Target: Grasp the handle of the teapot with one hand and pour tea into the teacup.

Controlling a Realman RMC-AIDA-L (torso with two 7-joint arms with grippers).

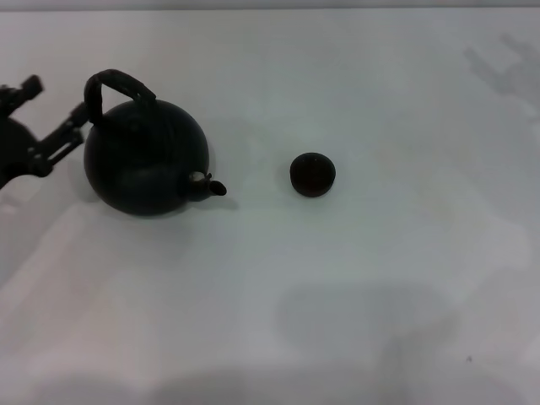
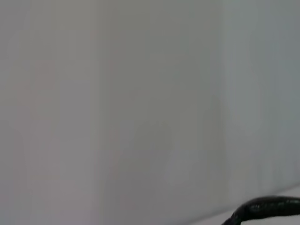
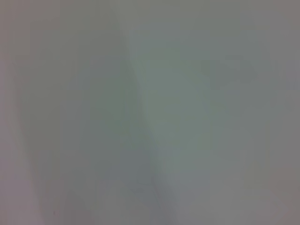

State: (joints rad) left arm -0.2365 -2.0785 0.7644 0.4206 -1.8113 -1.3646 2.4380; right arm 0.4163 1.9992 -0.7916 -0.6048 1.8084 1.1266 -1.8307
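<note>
The matte black teapot (image 1: pixel 145 159) stands on the white table at the left, its short spout (image 1: pixel 213 187) pointing right toward the teacup. Its rough arched handle (image 1: pixel 118 83) loops over its top. The small dark teacup (image 1: pixel 312 174) sits apart, to the right of the spout. My left gripper (image 1: pixel 57 103) is at the far left, just beside the handle's left end, fingers spread and holding nothing. One finger (image 1: pixel 74 126) reaches close to the handle's base. The left wrist view shows only a dark curved band (image 2: pixel 267 207) at its edge. My right gripper is out of view.
The white table (image 1: pixel 354 287) spreads around both objects. Soft shadows lie on it at the front and the far right. The right wrist view shows only a blank pale surface.
</note>
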